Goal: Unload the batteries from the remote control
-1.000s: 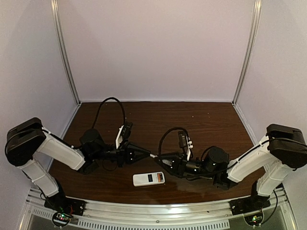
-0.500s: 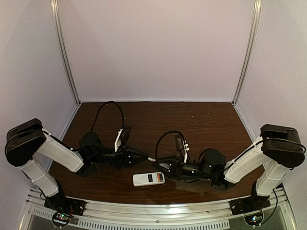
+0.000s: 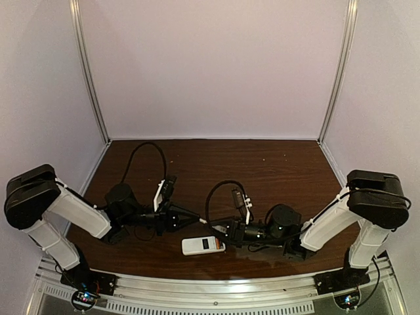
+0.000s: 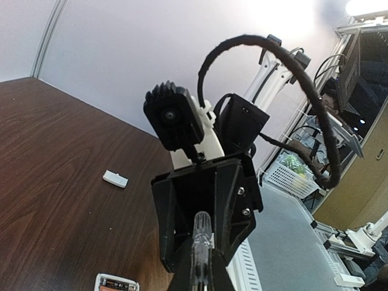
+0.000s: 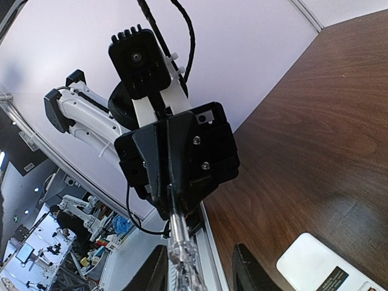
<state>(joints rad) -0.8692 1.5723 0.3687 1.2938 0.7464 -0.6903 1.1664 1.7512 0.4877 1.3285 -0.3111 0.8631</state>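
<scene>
Since a second ago both my arms have sunk toward the near edge, and the spot where my pincers meet has slid left and nearer to the remote control point(image 3: 203, 245). My right arm reaches farther across the table point(image 3: 282, 164), while my left has drawn back a little. The remote itself has not moved.

My left pincer point(image 3: 194, 220) is closed on the screwdriver point(image 5: 180, 253). My right pincer point(image 3: 212, 225) faces it tip to tip, its fingers point(image 5: 245, 271) spread wide on either side of the clear handle and seemingly not touching it.

The remote lies flat on the table just in front of the two pincers, close to the near edge and apart from both. Its white back is up, with the battery recess at its right end uncovered. In the left wrist view something orange shows inside that recess, a battery point(image 4: 117, 282); I cannot tell how many are in there.

A small flat white piece point(image 4: 115, 178) lies on the wood well away from the remote.
</scene>
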